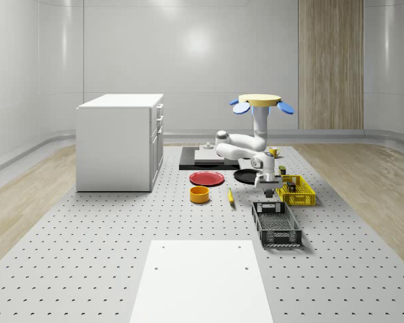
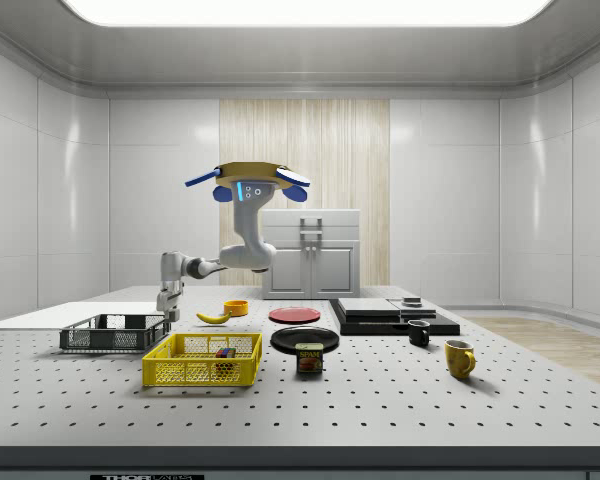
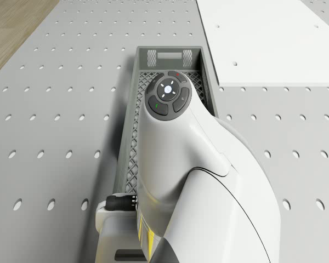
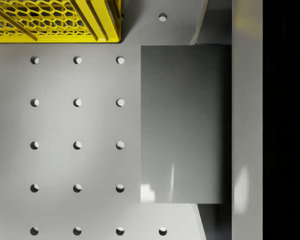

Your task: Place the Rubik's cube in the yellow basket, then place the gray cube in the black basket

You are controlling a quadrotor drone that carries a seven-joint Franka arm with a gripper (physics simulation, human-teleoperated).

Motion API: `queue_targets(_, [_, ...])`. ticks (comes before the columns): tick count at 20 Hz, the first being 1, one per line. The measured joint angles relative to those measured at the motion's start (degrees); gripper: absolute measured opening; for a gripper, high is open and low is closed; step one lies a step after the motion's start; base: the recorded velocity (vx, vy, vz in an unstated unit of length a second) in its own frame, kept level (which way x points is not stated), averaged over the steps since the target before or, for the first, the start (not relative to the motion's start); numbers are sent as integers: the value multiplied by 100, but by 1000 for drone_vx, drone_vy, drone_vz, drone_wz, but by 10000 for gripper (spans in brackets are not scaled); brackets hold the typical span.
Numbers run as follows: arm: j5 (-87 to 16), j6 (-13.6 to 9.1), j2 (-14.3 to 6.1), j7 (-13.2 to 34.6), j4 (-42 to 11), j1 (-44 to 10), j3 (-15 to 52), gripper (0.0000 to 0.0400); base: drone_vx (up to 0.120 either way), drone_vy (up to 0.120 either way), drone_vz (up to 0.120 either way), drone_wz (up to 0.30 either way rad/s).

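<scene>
**Gray cube rides toward the black basket, Rubik's cube already in the yellow basket**

Your drone hovers over the table's far half, arm reaching down. The gripper hangs at the black basket's far end, and its jaws appear pinched on the gray cube, held off the table just beside the basket's rim. You look to be in step two: next, carry the cube over the basket's interior, clear of the rim, lower it and let go.
</scene>
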Motion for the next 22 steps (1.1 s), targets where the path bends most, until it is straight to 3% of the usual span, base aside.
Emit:
queue_targets(20, [4, 10, -11, 1, 0, -2, 0, 251, 120, 0, 0, 0])
queue_targets(22, [5, 11, -12, 1, 0, -2, 0, 251, 120, 0, 100, 0])
